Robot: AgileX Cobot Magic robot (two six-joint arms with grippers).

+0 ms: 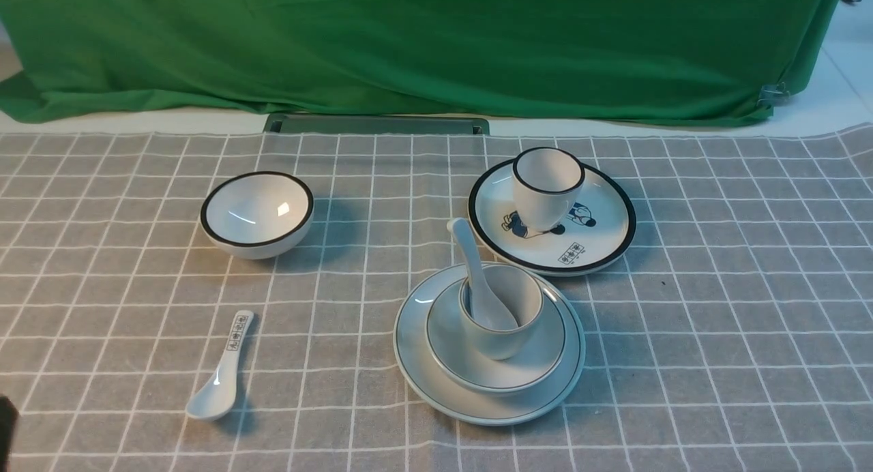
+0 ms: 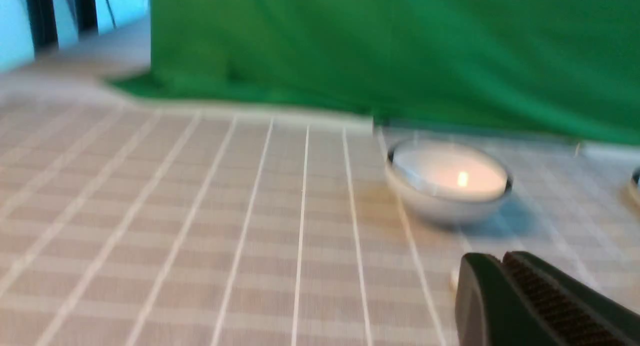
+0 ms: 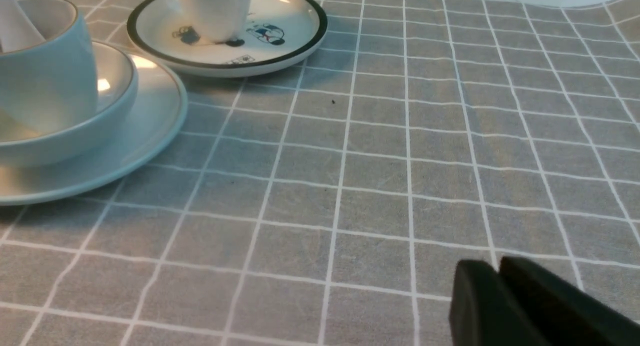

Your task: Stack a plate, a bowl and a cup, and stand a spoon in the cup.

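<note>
I am keeping both of my arms back from the dishes, low over the grey cloth with its white grid lines (image 1: pixel 716 308). My left gripper (image 2: pixel 501 266) is showing only its dark tips in the left wrist view, the two fingers pressed together with nothing between them; in the front view just a dark sliver at the near left edge is showing. My right gripper (image 3: pixel 500 273) is likewise sitting clenched and empty, its black fingers meeting above bare cloth, well apart from the crockery. The plain pale blue-white round plate with the thin dark rim line (image 1: pixel 417 363) is lying on the cloth near the middle, towards me. The shallow pale blue-white bowl (image 1: pixel 539 356) is resting in its centre, the pale grey-white handleless cup (image 1: pixel 501 339) is standing upright inside the bowl, and the plain white ceramic soup spoon (image 1: pixel 477 281) is leaning in the cup, bowl end down, handle sticking up and tilting to my left and away. Just beyond this stack, to the right, a white plate with a thick black rim and cartoon figures (image 1: pixel 607 233) is carrying a white cup with a bold black rim (image 1: pixel 545 185). Well off to the left, a white bowl with a thick black rim (image 1: pixel 256 214) is sitting alone, and nearer me a white spoon with printed characters on its handle (image 1: pixel 222 370) is lying flat. A green cloth backdrop (image 1: pixel 423 42) is hanging behind the table.
</note>
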